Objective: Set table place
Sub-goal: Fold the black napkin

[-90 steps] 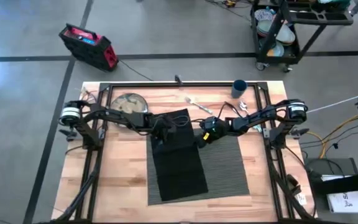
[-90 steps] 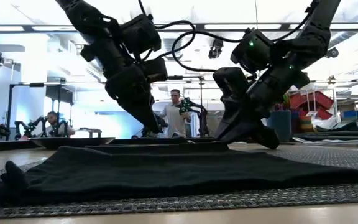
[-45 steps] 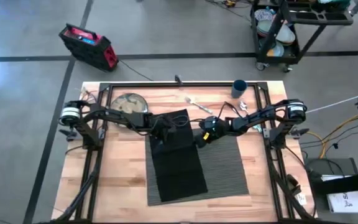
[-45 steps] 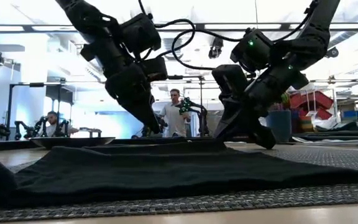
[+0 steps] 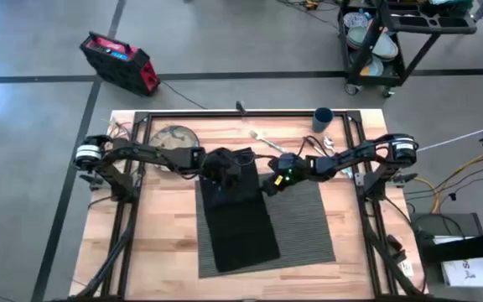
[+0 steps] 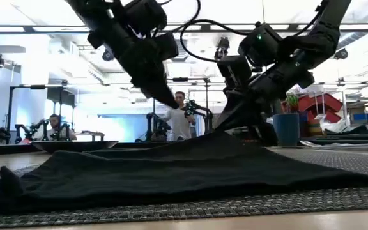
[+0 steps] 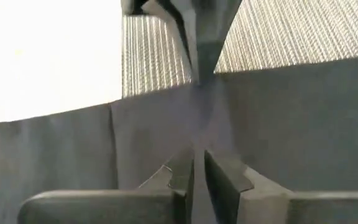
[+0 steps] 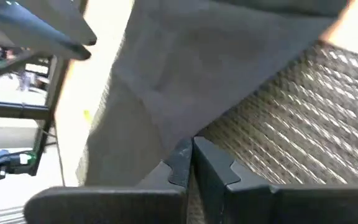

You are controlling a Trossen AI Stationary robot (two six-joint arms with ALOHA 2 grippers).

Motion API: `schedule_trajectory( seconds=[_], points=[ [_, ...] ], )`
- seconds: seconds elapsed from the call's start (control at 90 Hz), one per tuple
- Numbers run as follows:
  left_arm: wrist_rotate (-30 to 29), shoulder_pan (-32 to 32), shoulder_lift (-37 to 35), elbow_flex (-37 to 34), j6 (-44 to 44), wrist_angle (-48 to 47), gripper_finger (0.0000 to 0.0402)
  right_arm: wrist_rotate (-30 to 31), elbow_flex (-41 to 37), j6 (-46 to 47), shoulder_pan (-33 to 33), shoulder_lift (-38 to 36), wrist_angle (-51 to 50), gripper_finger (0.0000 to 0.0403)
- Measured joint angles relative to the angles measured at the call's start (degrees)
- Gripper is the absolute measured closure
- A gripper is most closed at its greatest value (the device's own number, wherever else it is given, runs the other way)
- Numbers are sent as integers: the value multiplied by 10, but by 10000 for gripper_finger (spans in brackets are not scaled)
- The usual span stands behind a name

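Since half a second earlier, the far edge of the napkin (image 5: 240, 210) had risen off the placemat (image 5: 304, 222), and both grippers had climbed with it; the left arm had also swung in toward the middle of the table (image 5: 162, 252).

The napkin lay as a long black strip over the left half of the placemat, its near end flat at 6 o'clock and its far end lifted at 12 o'clock. In the low view the cloth (image 6: 190, 169) peaked upward toward the right gripper (image 6: 235, 121). The right gripper (image 5: 268, 188) was pinched shut on the napkin's far right corner, and the left gripper (image 5: 218, 178) was pressed together but empty above the cloth; the right wrist view showed dark fingers (image 7: 182, 180) closed with cloth between them. Holding the one corner probably kept the edge raised so the napkin could be dragged or refolded squarely.

Beyond the placemat, the plate (image 5: 173, 137) sat at 11 o'clock, the fork (image 5: 262, 137) at 12 o'clock, and the cup (image 5: 323, 119) at 1 o'clock, apparently waiting their turn.
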Motion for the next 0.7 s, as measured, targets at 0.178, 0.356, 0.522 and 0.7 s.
schedule_trajectory(
  seconds=[0.178, 0.356, 0.522, 0.7],
  points=[
    [0, -11, 10, 0, 3, 9, 343, -4, 5, 4, -2, -1, 20, 403],
    [0, -28, 15, -1, 38, 43, 311, -10, 6, 6, -3, -1, 23, 403],
    [0, -39, 15, -1, 47, 72, 286, -12, 7, 10, -7, -1, 28, 403],
    [0, -39, 31, -1, 41, 73, 261, -16, 24, 10, -9, -1, 40, 403]
  ],
)
